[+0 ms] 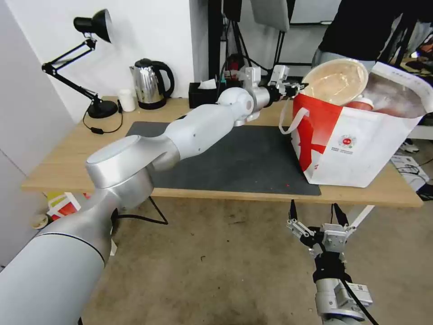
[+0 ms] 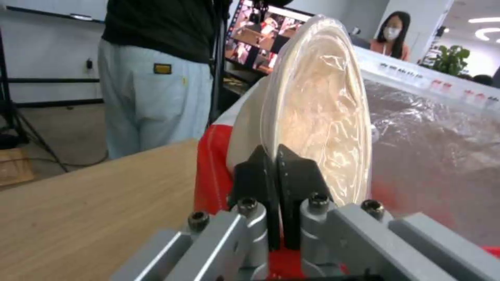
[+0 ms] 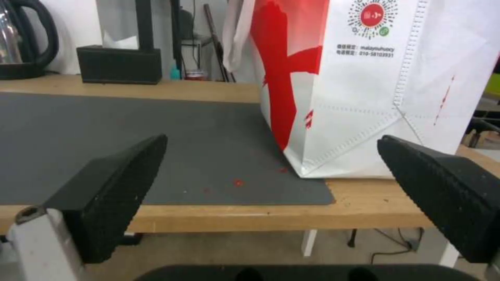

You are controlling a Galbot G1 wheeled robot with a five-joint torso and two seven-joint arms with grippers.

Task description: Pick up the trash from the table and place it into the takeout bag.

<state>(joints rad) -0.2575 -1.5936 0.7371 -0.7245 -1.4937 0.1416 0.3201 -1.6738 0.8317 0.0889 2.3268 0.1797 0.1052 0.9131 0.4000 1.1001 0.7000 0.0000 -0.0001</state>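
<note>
Beige pulp bowl [image 1: 336,81] tilted on edge.

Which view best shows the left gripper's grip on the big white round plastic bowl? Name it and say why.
The left wrist view: the left gripper has its black fingers pinched shut on the rim of the big white round plastic bowl. The head view shows the bowl tilted over the takeout bag. The right wrist view shows the bag's outside.

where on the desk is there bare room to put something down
The dark mat is bare from the takeout bag leftward, under the left arm. Bare wood lies between lamp and front edge. The back edge is crowded: kettle, small white cup, tissue box.
</note>
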